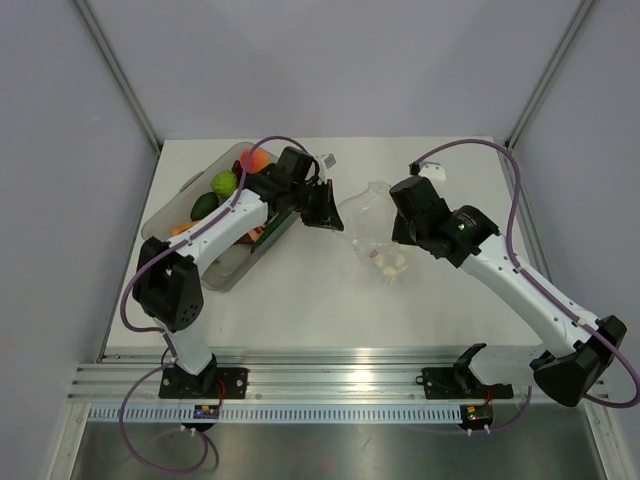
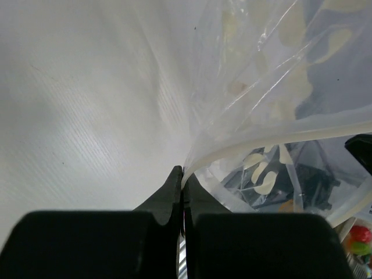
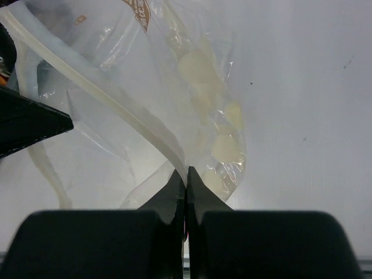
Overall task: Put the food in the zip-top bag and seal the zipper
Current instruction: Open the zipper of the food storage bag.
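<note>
The clear zip-top bag [image 1: 378, 235] with pale round spots hangs between my two grippers over the middle of the table. My left gripper [image 1: 327, 217] is shut on the bag's left mouth edge; in the left wrist view [image 2: 183, 172] the zipper strip [image 2: 261, 141] runs out from the fingertips. My right gripper [image 1: 403, 232] is shut on the right mouth edge; in the right wrist view [image 3: 186, 172] the zipper [image 3: 116, 93] leads up and left. The food sits in the tray: a peach [image 1: 254, 158], a lime [image 1: 224, 183] and an avocado [image 1: 204, 205] show.
The clear grey tray [image 1: 225, 272] stands at the left, under my left arm. Grey walls close the back and sides. An aluminium rail runs along the near edge.
</note>
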You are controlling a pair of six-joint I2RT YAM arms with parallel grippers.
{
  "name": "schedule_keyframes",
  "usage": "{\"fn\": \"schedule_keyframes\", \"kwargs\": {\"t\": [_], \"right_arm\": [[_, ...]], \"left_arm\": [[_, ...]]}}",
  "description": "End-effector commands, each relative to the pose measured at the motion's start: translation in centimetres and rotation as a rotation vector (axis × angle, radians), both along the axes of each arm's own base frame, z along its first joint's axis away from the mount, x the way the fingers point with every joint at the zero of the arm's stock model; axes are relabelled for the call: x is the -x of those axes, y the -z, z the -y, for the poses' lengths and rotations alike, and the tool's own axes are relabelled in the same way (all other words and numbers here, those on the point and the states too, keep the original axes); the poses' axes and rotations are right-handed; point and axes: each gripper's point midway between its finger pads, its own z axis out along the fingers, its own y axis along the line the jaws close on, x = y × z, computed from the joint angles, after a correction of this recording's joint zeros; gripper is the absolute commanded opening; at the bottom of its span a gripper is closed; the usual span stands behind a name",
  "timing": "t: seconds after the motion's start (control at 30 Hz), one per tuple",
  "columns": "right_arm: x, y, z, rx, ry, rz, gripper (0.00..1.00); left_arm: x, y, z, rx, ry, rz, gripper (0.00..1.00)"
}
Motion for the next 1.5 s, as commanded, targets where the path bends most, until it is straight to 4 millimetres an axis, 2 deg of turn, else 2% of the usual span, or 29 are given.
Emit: {"fn": "schedule_keyframes", "kwargs": {"t": [0.0,0.03,0.2,0.33,0.43,0.53,0.57,0.6,0.63,0.67,0.7,0.8,0.87,0.9,0.93,1.13,1.17,1.23,1.27,1.3,1.33,1.4,1.43,1.47], "right_arm": [[0.4,0.7,2.0,0.091,0.057,-0.030,0.00],[0.5,1.2,1.7,0.096,0.044,-0.049,0.00],[0.0,3.9,0.6,0.141,0.003,-0.126,0.00],[-0.8,5.4,-0.8,0.142,-0.019,-0.165,0.00],[-1.6,6.7,-1.8,0.145,-0.025,-0.196,0.00],[-2.2,7.5,-2.3,0.162,-0.027,-0.220,0.00],[-2.3,7.5,-2.5,0.166,-0.028,-0.220,0.00],[-2.4,7.7,-2.5,0.167,-0.029,-0.224,0.00],[-2.5,7.8,-2.6,0.168,-0.036,-0.224,0.00],[-2.6,7.8,-2.8,0.161,-0.040,-0.220,0.00],[-2.6,7.9,-2.9,0.156,-0.042,-0.222,0.00],[-2.7,7.7,-3.0,0.153,-0.042,-0.217,0.00],[-2.7,7.6,-3.2,0.140,-0.049,-0.212,0.00],[-2.7,7.4,-3.2,0.130,-0.051,-0.207,0.00],[-2.7,7.4,-3.3,0.129,-0.058,-0.206,0.00],[-2.6,7.2,-3.6,0.122,-0.079,-0.201,0.00],[-2.7,7.1,-3.5,0.119,-0.078,-0.196,0.00],[-2.6,7.0,-3.6,0.116,-0.085,-0.195,0.00],[-2.6,6.9,-3.6,0.112,-0.086,-0.188,0.00],[-2.5,6.8,-3.6,0.108,-0.088,-0.187,0.00],[-2.5,6.8,-3.8,0.100,-0.093,-0.183,0.00],[-2.4,6.5,-3.9,0.081,-0.104,-0.174,0.00],[-2.4,6.2,-4.2,0.068,-0.111,-0.166,0.00],[-2.3,6.2,-4.3,0.065,-0.118,-0.168,0.00]], "left_arm": [[0.6,-0.1,0.7,-0.019,0.114,0.028,0.00],[0.6,0.8,0.8,-0.033,0.124,0.011,0.00],[0.8,1.9,2.3,-0.056,0.172,0.002,0.00],[0.5,3.6,2.2,-0.105,0.172,-0.027,0.00],[0.4,4.7,2.1,-0.132,0.176,-0.044,0.06],[-0.1,5.4,1.3,-0.178,0.159,-0.030,0.19],[-0.1,5.6,1.1,-0.189,0.155,-0.027,0.29],[-0.2,5.5,0.9,-0.195,0.157,-0.016,0.51],[-0.1,5.4,0.7,-0.200,0.161,-0.015,0.62],[0.0,5.3,0.6,-0.203,0.164,-0.012,0.64],[0.0,5.1,0.5,-0.210,0.164,-0.003,0.71],[0.3,3.9,-0.4,-0.229,0.152,0.018,0.74],[0.4,2.3,-1.0,-0.237,0.135,0.055,0.75],[0.5,1.7,-1.5,-0.246,0.134,0.067,0.81],[0.7,0.6,-2.0,-0.247,0.125,0.095,0.81],[-0.3,-2.5,-7.0,-0.241,0.009,0.122,0.80],[-0.8,-3.7,-8.8,-0.236,-0.046,0.145,0.80],[-1.3,-4.2,-11.0,-0.243,-0.117,0.147,0.80],[-2.4,-4.3,-13.5,-0.266,-0.204,0.152,0.80],[-2.5,-5.1,-14.9,-0.265,-0.266,0.162,0.80],[-3.5,-4.5,-17.9,-0.319,-0.370,0.153,0.80],[-3.7,-4.1,-21.3,-0.396,-0.503,0.141,0.81],[-4.0,-3.2,-24.3,-0.477,-0.604,0.129,0.81],[-3.7,-3.0,-25.6,-0.503,-0.655,0.117,0.82]]}}
